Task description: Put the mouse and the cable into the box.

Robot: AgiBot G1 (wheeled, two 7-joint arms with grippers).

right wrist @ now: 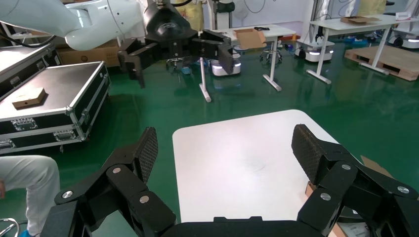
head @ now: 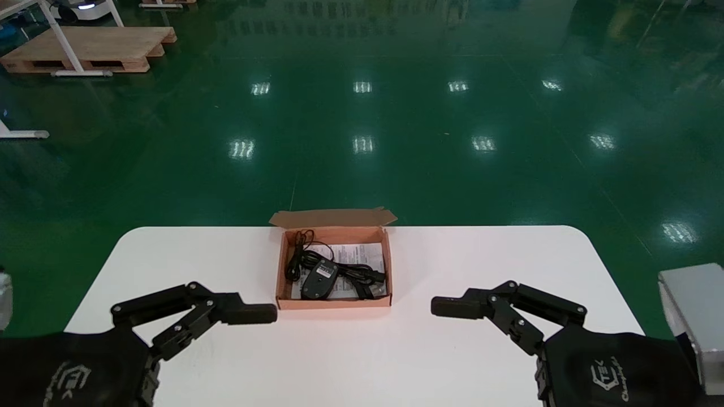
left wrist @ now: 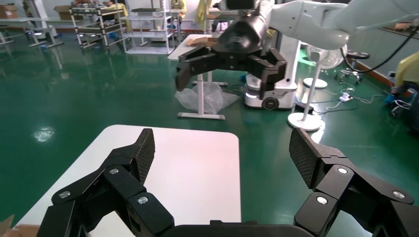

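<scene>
1. A white desk fills the lower half of the head view, with a shiny green floor beyond it.
2. A brown cardboard box sits at centre frame, against the far edge of the desk. Its lid flap is folded open at the back.
3. The black mouse lies inside the box, towards its lower left, with a label showing on its upturned face.
4. The black cable is also inside the box. It is loosely bundled beside and above the mouse, with a thin loop reaching the box's upper left corner.
5. A printed paper sheet lies flat under both of them.
6. The left gripper is at lower left of the head view, well above the desk. It points at the box's lower left corner and is well above it, not touching. In the left wrist view the left gripper has its jaws spread wide, with nothing between them.
7. The right gripper mirrors it at lower right, also well above the desk. In the right wrist view the right gripper also has its jaws wide and empty.
8. A wooden pallet lies on the floor at upper left, and a grey case shows at the right edge.
</scene>
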